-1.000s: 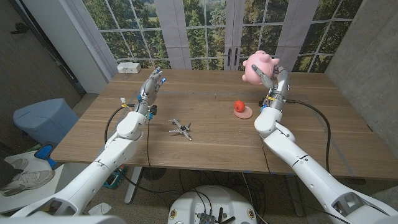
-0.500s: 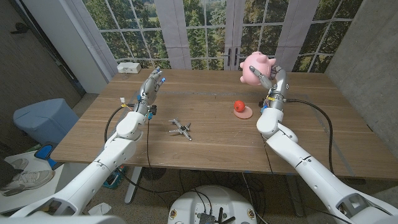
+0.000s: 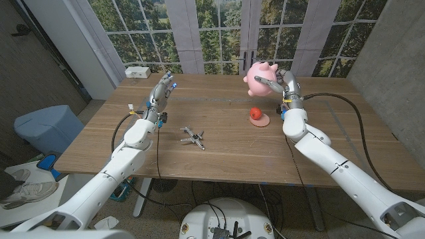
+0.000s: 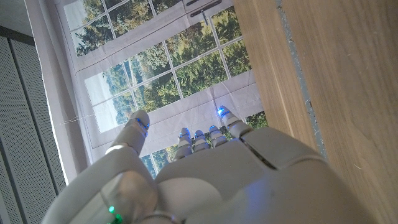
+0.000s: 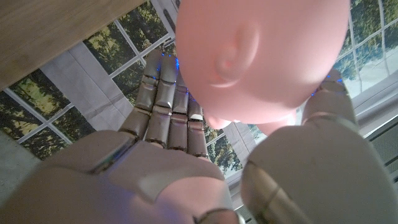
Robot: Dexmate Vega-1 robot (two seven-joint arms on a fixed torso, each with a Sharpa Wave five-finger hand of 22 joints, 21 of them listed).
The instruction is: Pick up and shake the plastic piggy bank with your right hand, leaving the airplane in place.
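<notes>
Wooden table (image 3: 219, 143) before tall windows: we log our right hand (image 3: 282, 85) gripping the pink piggy bank (image 3: 259, 76) aloft above the far edge, airplane (image 3: 193, 137) lying mid-table, left hand (image 3: 160, 93) empty, fingers extended.

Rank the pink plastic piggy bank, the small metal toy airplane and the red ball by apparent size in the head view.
1. Pink plastic piggy bank, largest, held off the table by the right hand.
2. Small metal toy airplane.
3. Red ball, smallest.
</notes>
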